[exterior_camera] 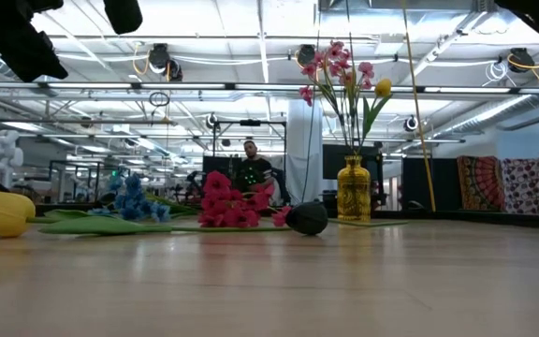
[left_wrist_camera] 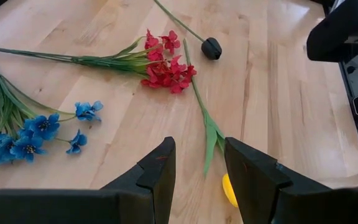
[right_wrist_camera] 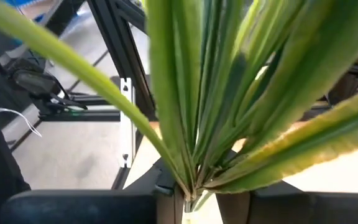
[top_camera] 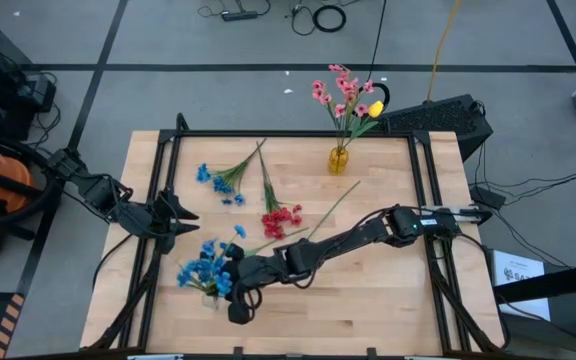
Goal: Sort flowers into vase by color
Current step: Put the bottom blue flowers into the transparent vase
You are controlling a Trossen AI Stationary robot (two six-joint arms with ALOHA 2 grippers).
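My right gripper (right_wrist_camera: 194, 205) reaches across to the table's near left and is shut on a blue sprig (top_camera: 204, 268). Its green leaves (right_wrist_camera: 216, 93) fill the right wrist view. My left gripper (left_wrist_camera: 201, 168) hovers open at the left side (top_camera: 180, 214) and touches nothing. Ahead of it, lying on the wood, are a red sprig (left_wrist_camera: 165, 62), another blue sprig (left_wrist_camera: 30, 130), a dark head (left_wrist_camera: 211, 48) and a yellow bud (left_wrist_camera: 229, 190) on a leafy stem. A yellow vase (top_camera: 339, 158) at the far edge holds pink flowers (top_camera: 343, 92) and a yellow bud (top_camera: 376, 108). My right gripper pinches the blue sprig between its two fingers at the base of the stem bundle (right_wrist_camera: 191, 190), where the long leaves fan out. The leaves spread away from the fingers. The blooms (top_camera: 204, 268) lie beyond the fingers, toward the table's left edge.
A black frame rail (top_camera: 163, 200) runs round the wooden table. My right arm (top_camera: 348, 238) lies slantwise over the table's middle, above a loose stem (top_camera: 336, 205). Bare wood shows on the right half (top_camera: 388, 300). Beyond the table, a person (exterior_camera: 249, 168) shows in the low view.
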